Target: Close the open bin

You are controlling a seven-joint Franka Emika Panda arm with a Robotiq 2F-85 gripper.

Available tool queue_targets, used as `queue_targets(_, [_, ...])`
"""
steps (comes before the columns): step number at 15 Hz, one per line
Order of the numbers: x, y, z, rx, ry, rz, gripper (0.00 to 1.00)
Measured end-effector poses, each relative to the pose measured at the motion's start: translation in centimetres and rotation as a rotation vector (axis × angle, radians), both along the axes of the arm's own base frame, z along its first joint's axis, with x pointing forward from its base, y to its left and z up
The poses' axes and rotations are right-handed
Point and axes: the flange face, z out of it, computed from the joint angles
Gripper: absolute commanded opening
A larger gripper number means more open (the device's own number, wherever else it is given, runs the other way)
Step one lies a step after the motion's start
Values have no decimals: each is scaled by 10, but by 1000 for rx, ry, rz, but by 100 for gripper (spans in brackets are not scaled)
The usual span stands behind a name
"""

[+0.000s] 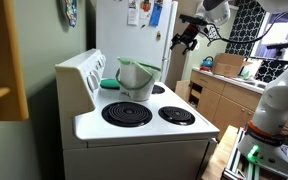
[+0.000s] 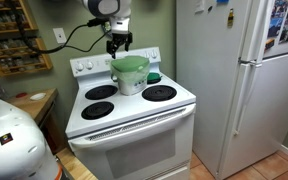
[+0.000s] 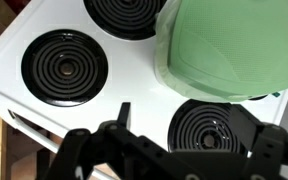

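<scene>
Whitish bin (image 2: 130,76) with green lid (image 3: 234,45) down, on white stovetop (image 2: 134,106) among coil burners (image 3: 64,66), tool (image 2: 119,44) above, fingers (image 3: 117,125) spread, empty.

A home kitchen: white coil-burner stove (image 2: 134,113), tall white refrigerator (image 2: 234,90), wooden counter cabinets (image 1: 216,103) nearby.

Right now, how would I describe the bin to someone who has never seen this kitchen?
Find the white stove beside the fridge. On its top, toward the back, stands the bin. It is the only upright thing there: whitish, tapered, pale-green lid, unlike the flat teal dish beside it.
</scene>
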Motion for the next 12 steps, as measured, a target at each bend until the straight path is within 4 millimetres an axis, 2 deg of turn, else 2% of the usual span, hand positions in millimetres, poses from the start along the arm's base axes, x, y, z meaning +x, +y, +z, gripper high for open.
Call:
queue_targets(4, [-9,2,15,-86,-83,184,100])
queue_targets(12, [-8,3,15,-87,-85,190,100])
